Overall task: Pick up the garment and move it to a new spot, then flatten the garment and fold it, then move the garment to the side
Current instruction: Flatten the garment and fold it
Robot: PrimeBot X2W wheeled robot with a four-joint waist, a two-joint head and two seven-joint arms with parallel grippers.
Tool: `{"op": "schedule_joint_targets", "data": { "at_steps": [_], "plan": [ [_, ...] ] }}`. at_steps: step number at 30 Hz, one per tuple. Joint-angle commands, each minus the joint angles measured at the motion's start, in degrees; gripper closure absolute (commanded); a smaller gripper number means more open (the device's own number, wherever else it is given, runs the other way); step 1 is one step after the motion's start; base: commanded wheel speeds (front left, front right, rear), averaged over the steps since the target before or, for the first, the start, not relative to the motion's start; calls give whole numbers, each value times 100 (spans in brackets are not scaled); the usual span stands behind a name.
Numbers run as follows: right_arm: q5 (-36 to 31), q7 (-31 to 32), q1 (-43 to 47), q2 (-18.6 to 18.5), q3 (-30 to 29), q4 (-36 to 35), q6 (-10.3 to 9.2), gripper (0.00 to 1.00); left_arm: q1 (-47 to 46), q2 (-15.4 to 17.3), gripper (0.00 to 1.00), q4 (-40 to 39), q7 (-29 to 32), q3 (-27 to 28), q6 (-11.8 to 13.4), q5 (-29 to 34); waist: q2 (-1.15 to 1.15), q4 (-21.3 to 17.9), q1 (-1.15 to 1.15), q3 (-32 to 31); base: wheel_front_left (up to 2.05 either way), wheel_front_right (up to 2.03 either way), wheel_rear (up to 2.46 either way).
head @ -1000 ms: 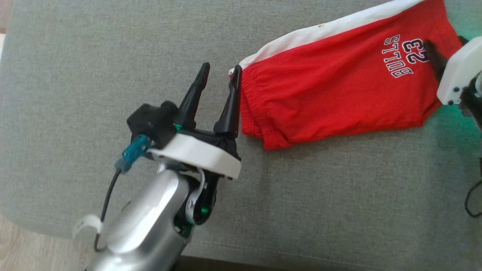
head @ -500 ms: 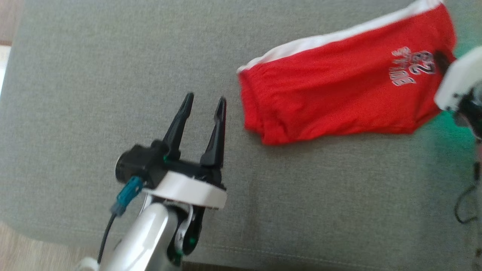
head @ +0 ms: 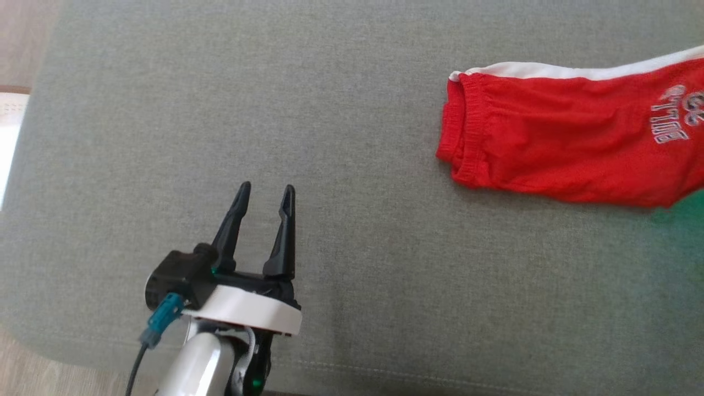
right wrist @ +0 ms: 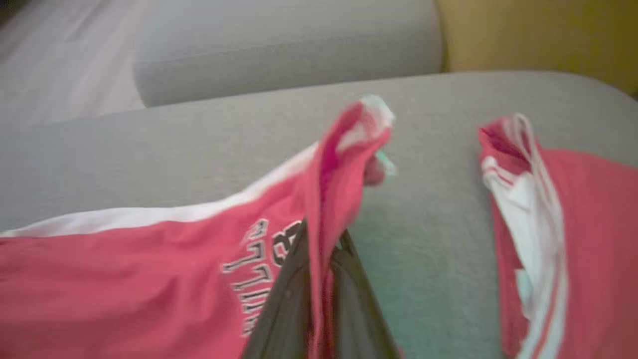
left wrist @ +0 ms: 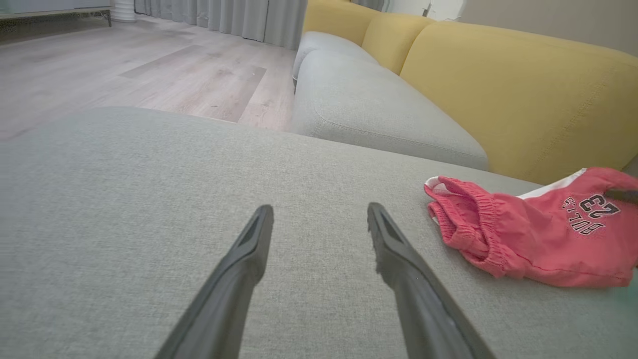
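My right pincer (right wrist: 321, 249) is clamped tight on the garment (head: 550, 143), a pair of red shorts with a white side stripe. It pinches a ridge of cloth just beside the printed lettering (right wrist: 259, 269), and that ridge stands up off the grey cushion (head: 220, 110) while the rest lies on it. In the right wrist view a second red-and-white flap lies apart to the right; I take it for another garment. My left pincer (head: 267, 190) is spread wide and holds nothing, hovering over bare cushion well apart from the elastic waistband (left wrist: 473, 224).

By my reckoning I am at the folding step: the shorts already lie flat, folded lengthwise, and I am lifting the gripped end. Finishing the fold and setting the shorts aside are left to do.
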Motion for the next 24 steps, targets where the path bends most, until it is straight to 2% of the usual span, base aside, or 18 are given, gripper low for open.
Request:
{"op": "schedule_joint_targets", "data": {
  "at_steps": [1, 5, 8, 11, 14, 20, 21, 22, 23, 24],
  "plan": [
    [71, 60, -149, 45, 256, -440, -5, 100, 2, -11, 0, -163, -30, 218, -26, 29, 0, 35, 0, -28, 0, 0, 0],
    [204, 396, -174, 512, 1147, -1126, -5, 100, 52, -25, 0, -111, -30, 186, -42, -55, 0, 73, 0, -50, 0, 0, 0],
    [232, 555, -195, 917, 1822, -1328, -5, 100, 20, -27, 0, -100, -30, 84, 8, -172, 0, 118, 0, -31, 0, 0, 0],
    [37, 513, -310, 1228, 2259, -1088, -5, 100, -47, -28, 0, -59, -30, -24, 60, -260, 0, 197, 0, 4, 0, 0, 0],
    [-148, 349, -409, 1461, 2393, -670, -5, 100, -113, -28, 0, -2, -30, -135, 88, -318, 0, 303, 0, -4, 0, 0, 0],
    [-387, -38, -506, 1629, 2483, -25, -5, 98, -90, -28, 0, 70, -30, -153, 141, -378, 0, 373, 0, -67, 0, 0, 0],
    [-405, -86, -530, 1639, 2496, 51, -5, 76, -78, -28, 0, 76, -30, -157, 148, -382, 0, 367, 0, -72, 0, 0, 0],
    [-403, -139, -547, 1652, 2504, 116, -5, 48, -68, -28, 0, 83, -30, -161, 155, -388, 0, 356, 0, -79, 0, 0, 0],
    [-377, -201, -557, 1668, 2525, 164, -5, 0, -58, -29, 0, 89, -30, -160, 161, -394, 0, 336, 0, -92, 0, 0, 0],
    [-319, -264, -557, 1685, 2566, 197, -5, 0, -46, -29, 0, 98, -30, -157, 164, -399, 0, 306, 0, -112, 0, 0, 0]
  ]
}}
